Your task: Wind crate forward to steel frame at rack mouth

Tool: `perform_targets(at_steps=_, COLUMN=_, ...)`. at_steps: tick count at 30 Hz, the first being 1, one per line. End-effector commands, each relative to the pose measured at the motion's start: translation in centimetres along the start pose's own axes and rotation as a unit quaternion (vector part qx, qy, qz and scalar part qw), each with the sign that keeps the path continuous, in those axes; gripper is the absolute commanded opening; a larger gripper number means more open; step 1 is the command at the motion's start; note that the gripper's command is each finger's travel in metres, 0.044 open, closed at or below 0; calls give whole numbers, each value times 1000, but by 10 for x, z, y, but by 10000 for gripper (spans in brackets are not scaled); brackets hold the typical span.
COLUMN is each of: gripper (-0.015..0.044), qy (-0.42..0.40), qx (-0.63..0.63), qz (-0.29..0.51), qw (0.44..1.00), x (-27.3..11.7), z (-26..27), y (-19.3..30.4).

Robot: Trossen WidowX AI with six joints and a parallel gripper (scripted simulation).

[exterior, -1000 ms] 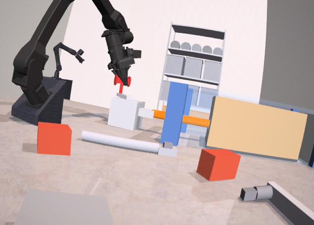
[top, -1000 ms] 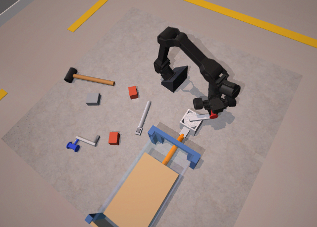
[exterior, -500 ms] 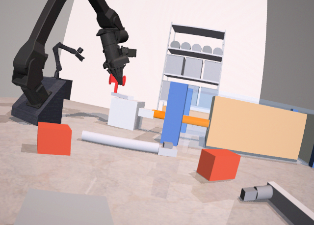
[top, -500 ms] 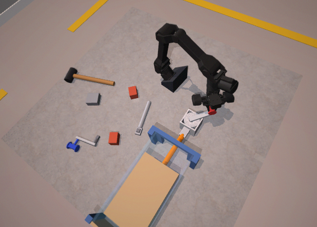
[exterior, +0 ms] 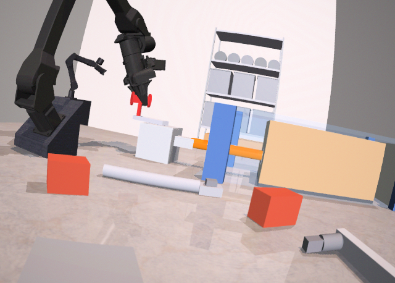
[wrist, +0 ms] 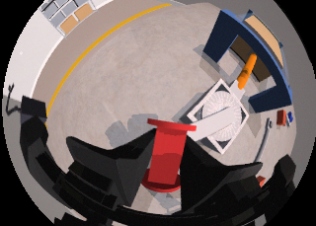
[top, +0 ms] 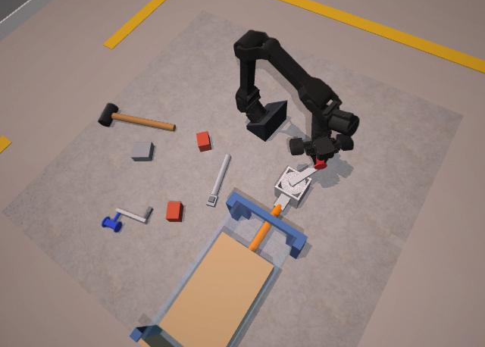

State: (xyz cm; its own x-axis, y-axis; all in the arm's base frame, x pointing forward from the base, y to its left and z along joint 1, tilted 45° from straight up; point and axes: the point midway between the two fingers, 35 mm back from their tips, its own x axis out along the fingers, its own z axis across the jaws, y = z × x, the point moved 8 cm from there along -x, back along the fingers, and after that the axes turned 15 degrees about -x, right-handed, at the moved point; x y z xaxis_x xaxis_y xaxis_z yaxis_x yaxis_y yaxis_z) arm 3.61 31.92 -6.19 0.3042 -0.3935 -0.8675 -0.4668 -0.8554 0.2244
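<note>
My gripper (top: 320,161) (exterior: 140,98) (wrist: 169,134) is shut on the red grip of the winch handle. The handle's pale arm (top: 303,176) (exterior: 151,119) (wrist: 212,124) lies across the top of the white winch (top: 287,198) (exterior: 153,143) (wrist: 194,116), pointing from its hub toward the robot's side. The key is hidden. An orange strap (top: 264,230) (exterior: 245,152) (wrist: 248,70) runs from the winch through the blue frame (top: 289,229) (exterior: 216,139) (wrist: 269,100) to the tan crate (top: 219,289) (exterior: 318,159). The crate sits flat inside clear panels, its front apart from the frame.
A grey bar tool (top: 222,175) (exterior: 149,178) lies beside the winch. Red blocks (top: 203,141) (top: 174,211) (exterior: 68,175) (exterior: 274,208), a blue-gripped crank (top: 131,214), a mallet (top: 142,121) and a grey block (top: 142,151) lie farther off.
</note>
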Motion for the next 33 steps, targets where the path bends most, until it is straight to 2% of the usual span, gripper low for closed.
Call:
perform_targets(at_steps=1, gripper=0, qy=3, qx=-4, qz=11, qw=1000, x=-2, z=-3, y=11)
perform_targets(at_steps=33, gripper=0, qy=4, qx=-5, qz=13, qw=1000, x=-16, z=-39, y=50)
